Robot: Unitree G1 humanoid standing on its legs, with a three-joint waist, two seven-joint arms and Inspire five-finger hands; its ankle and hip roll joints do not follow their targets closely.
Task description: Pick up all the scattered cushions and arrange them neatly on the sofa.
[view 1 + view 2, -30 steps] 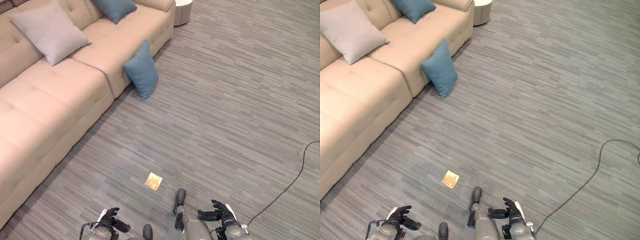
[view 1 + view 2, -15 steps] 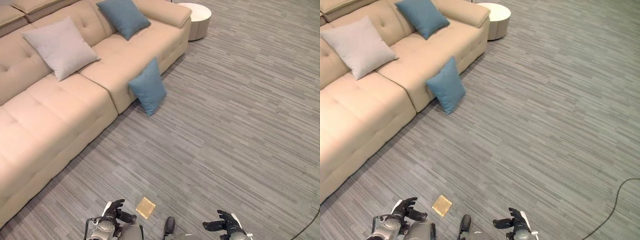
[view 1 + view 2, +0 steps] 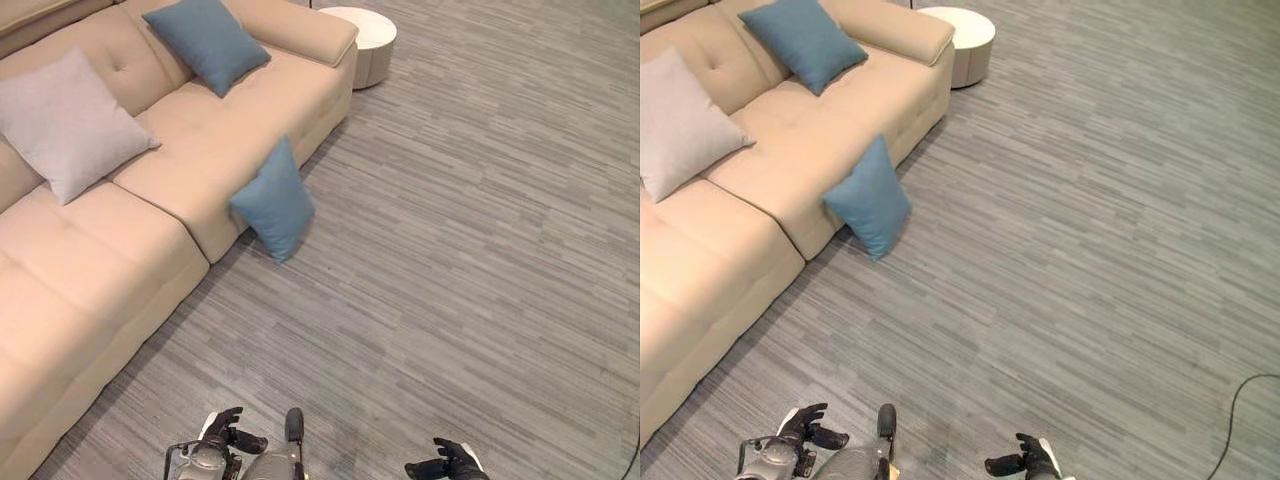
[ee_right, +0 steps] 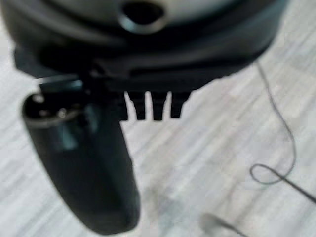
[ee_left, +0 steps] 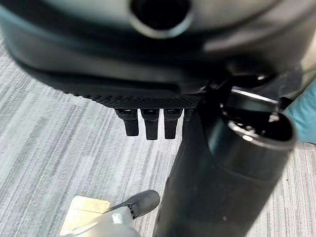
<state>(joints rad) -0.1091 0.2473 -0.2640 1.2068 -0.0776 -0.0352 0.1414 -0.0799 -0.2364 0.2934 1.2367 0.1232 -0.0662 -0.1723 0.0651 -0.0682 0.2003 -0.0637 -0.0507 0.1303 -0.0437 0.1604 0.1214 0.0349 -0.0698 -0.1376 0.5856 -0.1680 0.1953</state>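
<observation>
One blue cushion [image 3: 273, 201] remains off the beige sofa [image 3: 120, 290], propped on the grey floor [image 3: 480, 250] against the seat's front edge near the armrest end. A second blue cushion [image 3: 205, 42] and a grey cushion [image 3: 65, 122] already lean on the backrest. Both the left hand [image 3: 228, 433] and right hand [image 3: 448, 462] hang relaxed and empty, well apart from it. A one-sided pinch of the soft corner could let it sag and slip; a careless toss might topple its neighbours. A round white side table [image 3: 362, 40] stands past the armrest.
</observation>
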